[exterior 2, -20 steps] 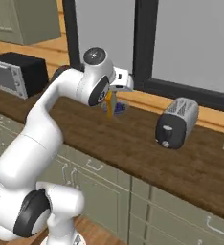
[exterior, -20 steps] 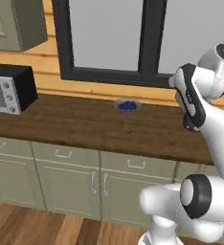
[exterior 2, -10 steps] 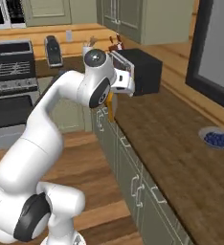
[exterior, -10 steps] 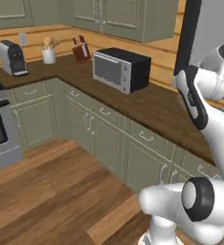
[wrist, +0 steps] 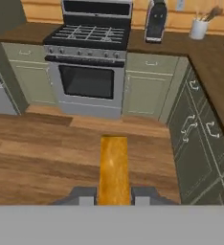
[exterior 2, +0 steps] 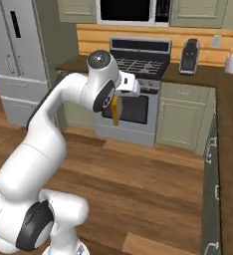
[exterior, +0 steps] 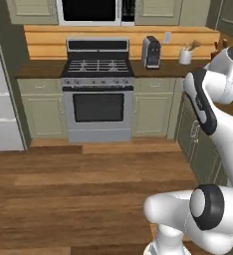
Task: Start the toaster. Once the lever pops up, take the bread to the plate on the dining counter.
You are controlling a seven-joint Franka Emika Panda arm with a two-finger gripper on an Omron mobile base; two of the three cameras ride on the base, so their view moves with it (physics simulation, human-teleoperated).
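The gripper (wrist: pixel 114 195) pinches the bread (wrist: pixel 114 165) narrowly between its jaws, slice jutting toward twelve o'clock in the hand view, stove (wrist: pixel 91 62) beyond. A sharp base turn could shake the slice loose.

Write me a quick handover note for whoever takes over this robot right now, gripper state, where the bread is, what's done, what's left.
Gripper: shut on the bread, a tan-yellow slice held edge-on between the fingers, clear of the floor.
Surroundings: the base faces the stove, with a wood floor between; a dark worktop with grey-green cabinets runs along the right.
Done: bread is out of the toaster and in hand.
Left: find the dining counter and its plate, neither seen from here, drive there, set the bread on the plate.
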